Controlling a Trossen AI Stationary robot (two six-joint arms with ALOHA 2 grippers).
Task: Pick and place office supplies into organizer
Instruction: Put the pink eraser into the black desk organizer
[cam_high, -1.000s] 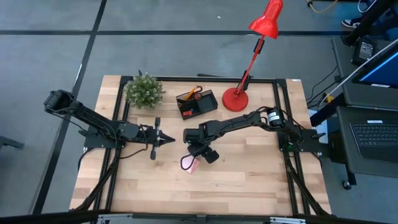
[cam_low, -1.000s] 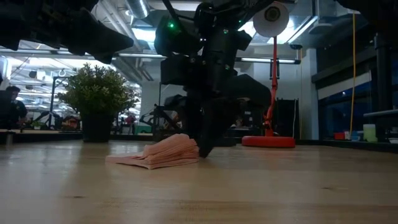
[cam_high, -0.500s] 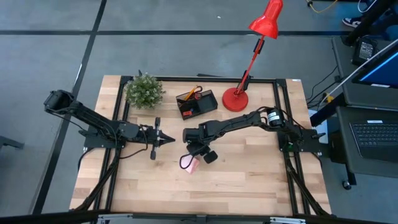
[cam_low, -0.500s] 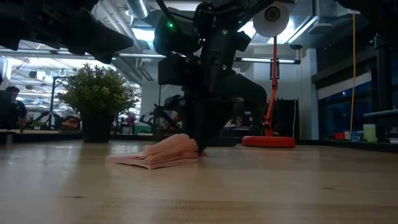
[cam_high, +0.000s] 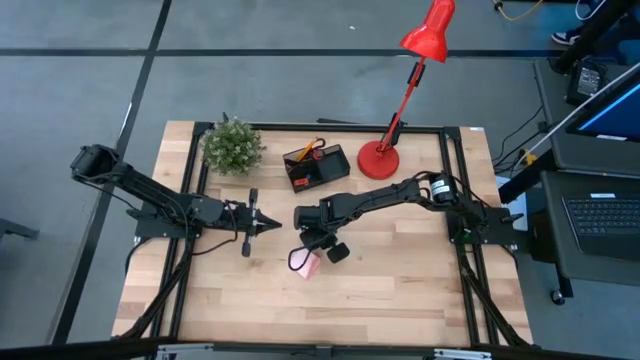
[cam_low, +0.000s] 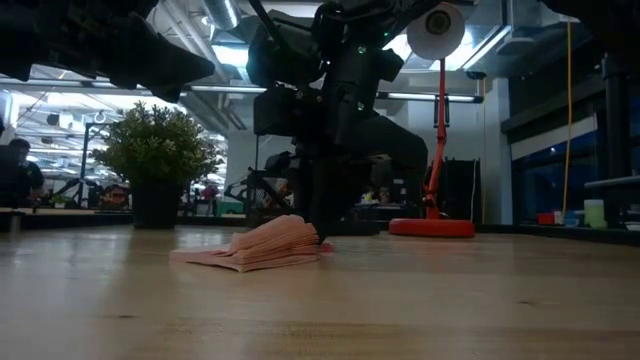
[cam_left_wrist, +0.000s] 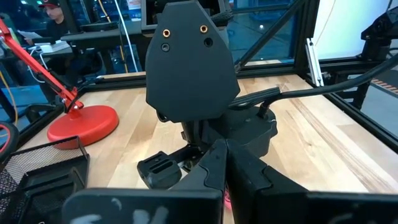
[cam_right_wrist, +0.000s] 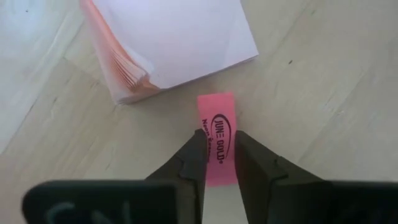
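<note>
Right wrist: pincer (cam_right_wrist: 216, 163) pinching pink block (cam_right_wrist: 217, 138)

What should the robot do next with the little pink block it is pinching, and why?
Probably lift it straight up. The right gripper has its jaws on both sides of the pink block, which lies flat on the table right beside the note pad. Rising first should clear the pad before carrying the block to the organizer. The left gripper waits shut nearby.
</note>
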